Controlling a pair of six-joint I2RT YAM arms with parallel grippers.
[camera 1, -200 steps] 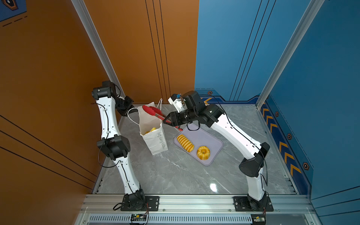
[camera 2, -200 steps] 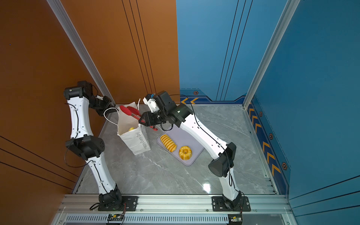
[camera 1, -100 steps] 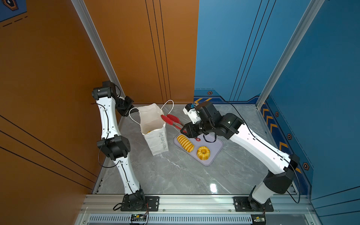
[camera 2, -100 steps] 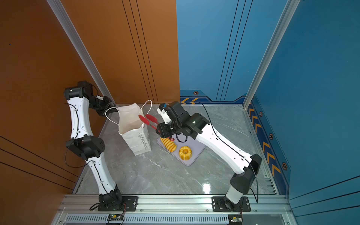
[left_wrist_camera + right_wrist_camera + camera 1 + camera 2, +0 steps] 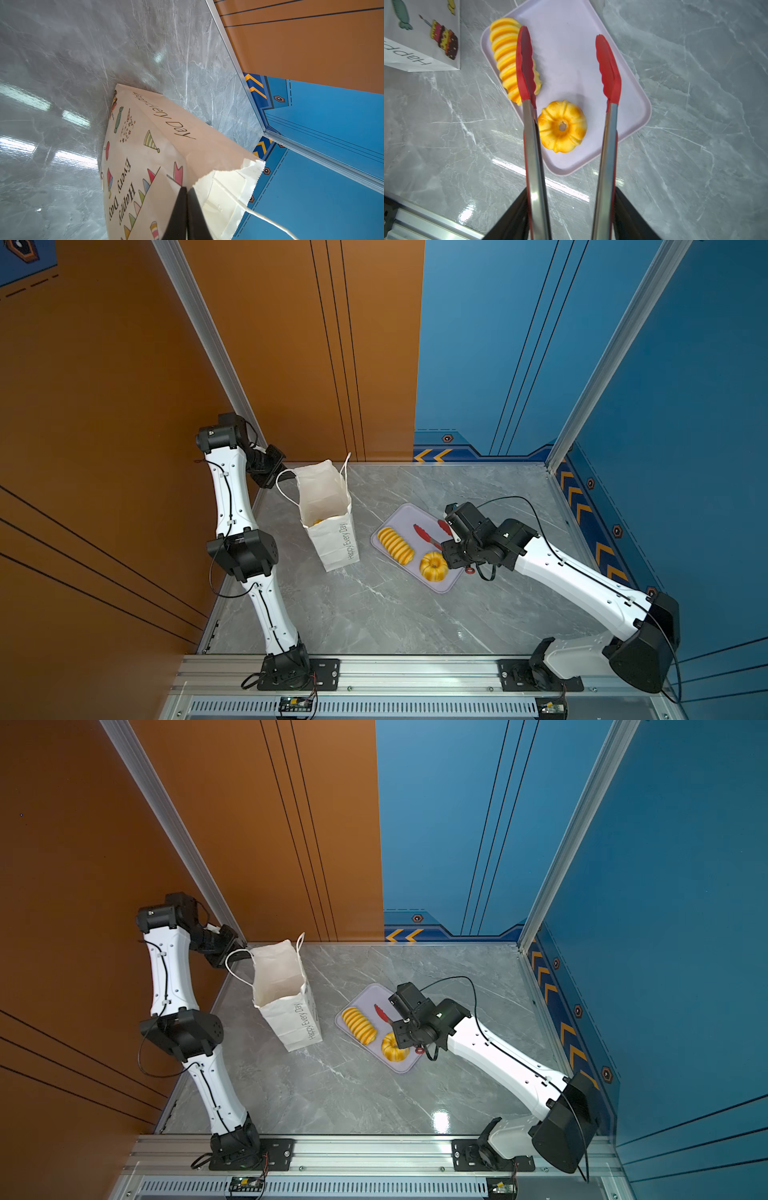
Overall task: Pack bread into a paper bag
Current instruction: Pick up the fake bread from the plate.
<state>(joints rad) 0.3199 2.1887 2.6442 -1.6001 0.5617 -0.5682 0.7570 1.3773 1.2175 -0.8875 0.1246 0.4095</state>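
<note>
Paper bag point(image 5: 332, 539) pinched by left hand point(image 5: 186, 188), tongs point(image 5: 534, 145) by right hand point(image 5: 571, 207).

My two top cameras sit high up, side by side, and look down on the grey table point(image 5: 374, 614) and the paper bag point(image 5: 332, 543). My left wrist camera is close up against the paper bag's side. My right wrist camera looks down along the red tongs point(image 5: 532, 145) at the lilac tray point(image 5: 571, 52), which both top views show too.
</note>
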